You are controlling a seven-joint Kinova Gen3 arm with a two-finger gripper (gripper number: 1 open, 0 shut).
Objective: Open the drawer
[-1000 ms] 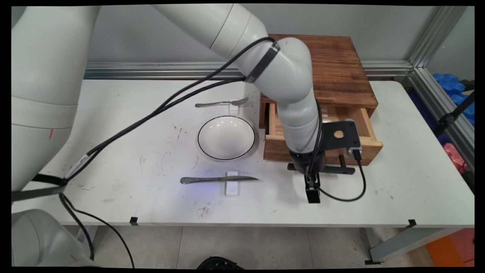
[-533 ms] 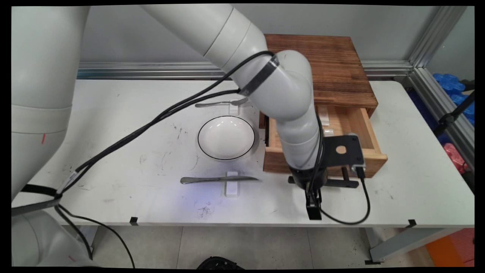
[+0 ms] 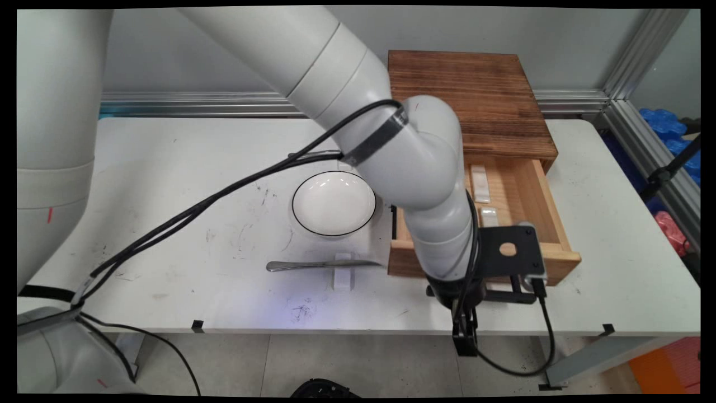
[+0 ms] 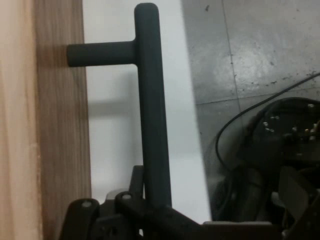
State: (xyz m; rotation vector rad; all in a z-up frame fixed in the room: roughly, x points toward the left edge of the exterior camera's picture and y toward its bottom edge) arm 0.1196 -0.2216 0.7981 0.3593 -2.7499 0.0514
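Observation:
A wooden cabinet (image 3: 470,95) stands at the back right of the table, and its drawer (image 3: 554,224) is pulled well out toward the near edge. My gripper (image 4: 155,205) is open around the drawer's black bar handle (image 4: 150,100), which runs up the hand view beside the wooden drawer front (image 4: 55,125). In the main view the handle (image 3: 506,295) shows under the wrist, close to the table's near edge, and the fingers show below the wrist. Two small white blocks (image 3: 480,183) lie inside the drawer.
A white bowl with a black rim (image 3: 334,202) sits left of the drawer. A knife (image 3: 313,265) lies across a white rest (image 3: 342,277) nearer the front. A black cable (image 3: 545,347) hangs from the wrist past the table edge (image 3: 335,327).
My gripper has moved toward the table's near edge with the handle in it, and the drawer has slid further out of the cabinet, uncovering the white blocks inside.

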